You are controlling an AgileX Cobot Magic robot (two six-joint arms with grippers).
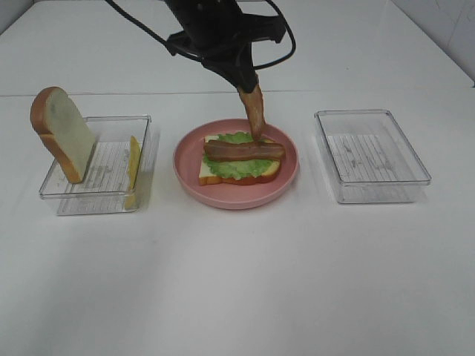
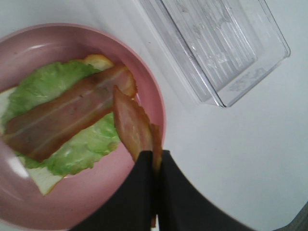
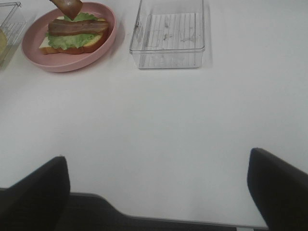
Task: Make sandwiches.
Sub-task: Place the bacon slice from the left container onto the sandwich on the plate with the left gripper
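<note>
Bread first: left of the round pink plate point(image 1: 185, 169), a white tan-crusted bread slice point(image 1: 61, 132) and thin yellow cheese square point(image 1: 133, 165) lean in a clear plastic tray point(image 1: 141, 120), unused. On the plate sit a bread base point(image 1: 211, 176), ruffled green lettuce point(image 1: 237, 167) and one reddish-brown meat strip point(image 1: 243, 151). The left gripper point(image 2: 155, 166) is clamped on a second meat strip point(image 1: 256, 111) hanging over it. Right of the plate stands another clear tray point(image 1: 371, 113), and the right gripper point(image 3: 158, 159) is spread wide, holding nothing. Roughly halfway, I'd say: cheese and top slice remain

Bright, even light floods the smooth white table point(image 1: 237, 282), with only soft, faint shadows beside the round pink plate point(image 1: 237, 201). Left wrist view slightly blurred.
</note>
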